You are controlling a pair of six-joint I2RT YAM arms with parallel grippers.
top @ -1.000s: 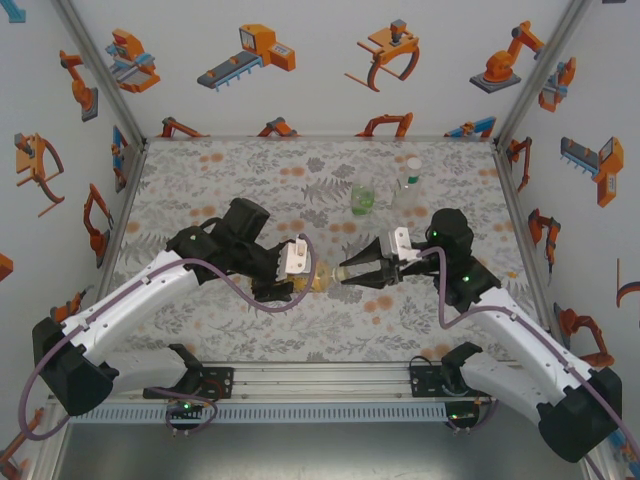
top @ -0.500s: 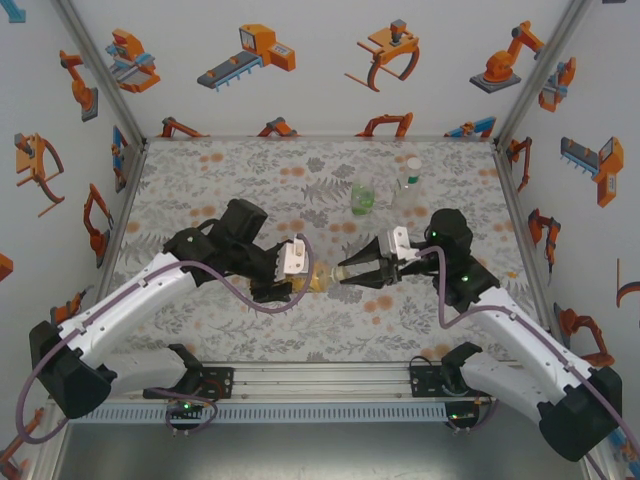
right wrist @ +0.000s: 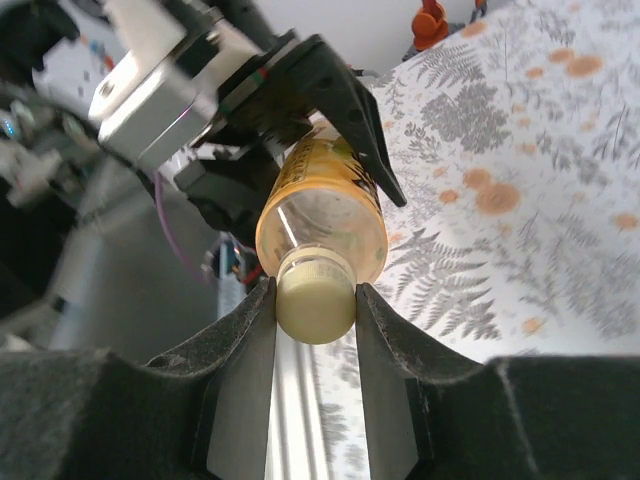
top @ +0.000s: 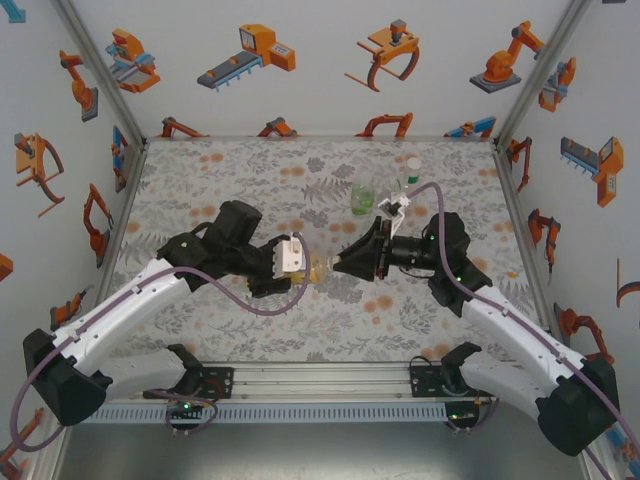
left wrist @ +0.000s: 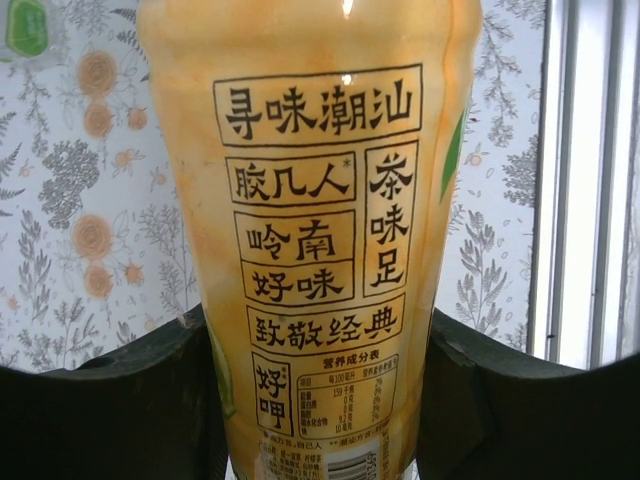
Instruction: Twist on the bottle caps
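The tall amber-yellow bottle (top: 318, 268) is held tilted between the two arms above the cloth, its label with black characters (left wrist: 315, 250) facing the left wrist camera. My left gripper (top: 290, 272) is shut on the bottle's body, one black finger on each side. A pale yellow cap (right wrist: 315, 298) sits on the bottle's neck, and my right gripper (right wrist: 314, 300) is shut on that cap, its fingers (right wrist: 245, 330) pressing both sides. In the top view my right gripper (top: 345, 265) meets the bottle's mouth end. The squat green bottle (top: 362, 199) and the clear bottle (top: 407, 185) with a white cap stand behind.
The floral cloth (top: 250, 190) covers the table inside white walls printed with orange robot pictures. A metal rail (top: 320, 380) runs along the near edge between the arm bases. Open cloth lies at the far left and near right.
My right wrist has rolled around the cap, so its camera cable now loops up over the arm. The left arm and bottle have barely moved.
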